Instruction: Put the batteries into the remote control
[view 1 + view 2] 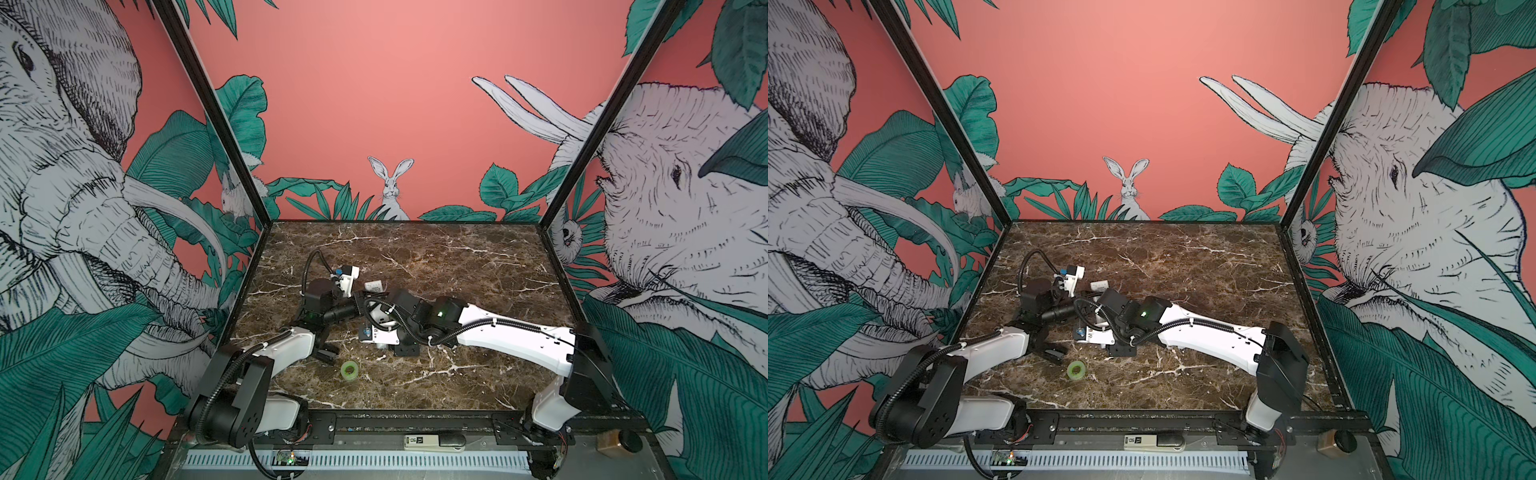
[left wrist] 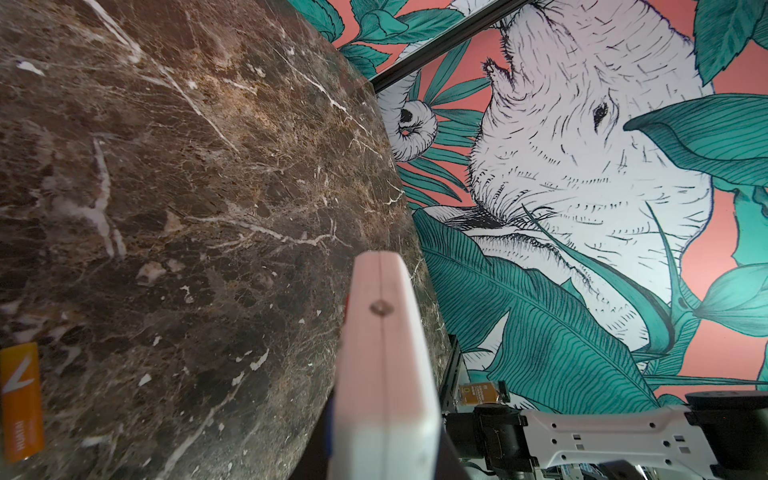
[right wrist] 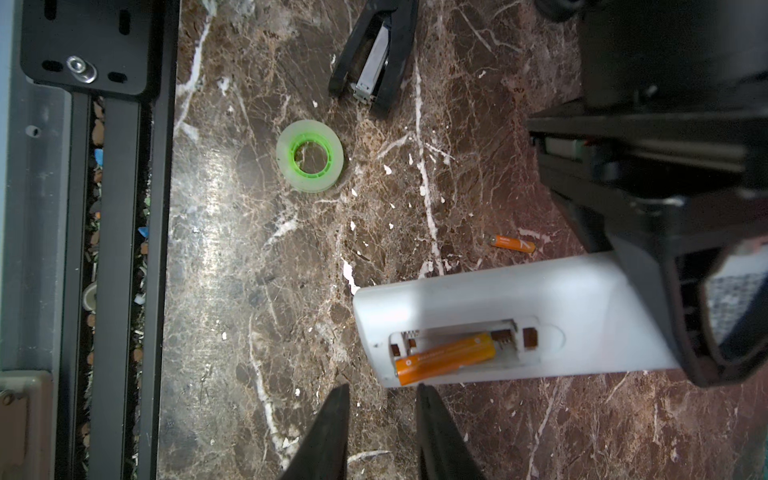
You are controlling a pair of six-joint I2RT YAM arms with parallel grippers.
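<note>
The white remote control shows its plain back with the battery bay uncovered. One orange battery lies slanted in the bay, one end riding up on the rim. A second battery lies loose on the marble beyond the remote; the left wrist view shows it as well. My left gripper is shut on the remote's other end, and the remote juts out edge-on between its jaws. My right gripper hovers just off the bay end, open by a narrow gap with nothing in it. In both top views the wrists hide most of this.
A green tape roll and a black stapler lie on the marble toward the front. The black front rail runs close by. A white device rests on the rig's front ledge.
</note>
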